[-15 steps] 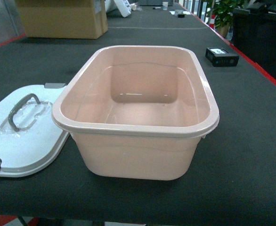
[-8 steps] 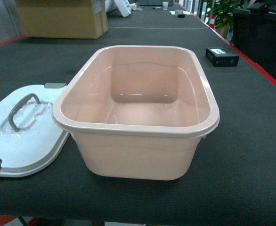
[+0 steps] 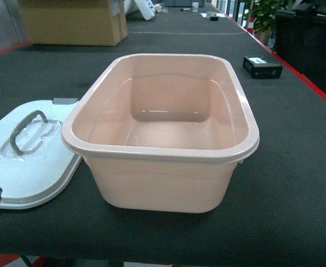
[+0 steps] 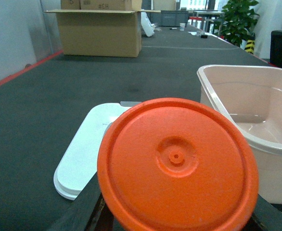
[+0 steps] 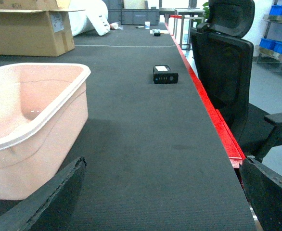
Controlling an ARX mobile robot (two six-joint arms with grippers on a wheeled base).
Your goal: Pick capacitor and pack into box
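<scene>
Near the front edge of the dark worktop [image 3: 296,183] sits the box [image 3: 161,146], a pale pink tub, open on top and with nothing visible inside it. Its white lid [image 3: 29,158] lies flat just beside it toward the left edge, grey handle [image 3: 27,129] facing up, grey latch clips at its ends.

Left wrist view is mostly filled by a round orange disc [image 4: 177,166], maybe a cap of some kind, sitting right at the left gripper [image 4: 177,211]. It looks held there, but the jaws are mostly hidden behind it, so can't tell for sure how they stand. The right gripper [image 5: 150,202] shows two dark fingers spread wide apart with only bare worktop between them, so released, just right of the box.

Further back: a small black device [image 3: 262,67] near the right edge, and a brown cardboard carton [image 3: 73,21] at the far left. Office chair [image 5: 223,53] stands off the right edge.
</scene>
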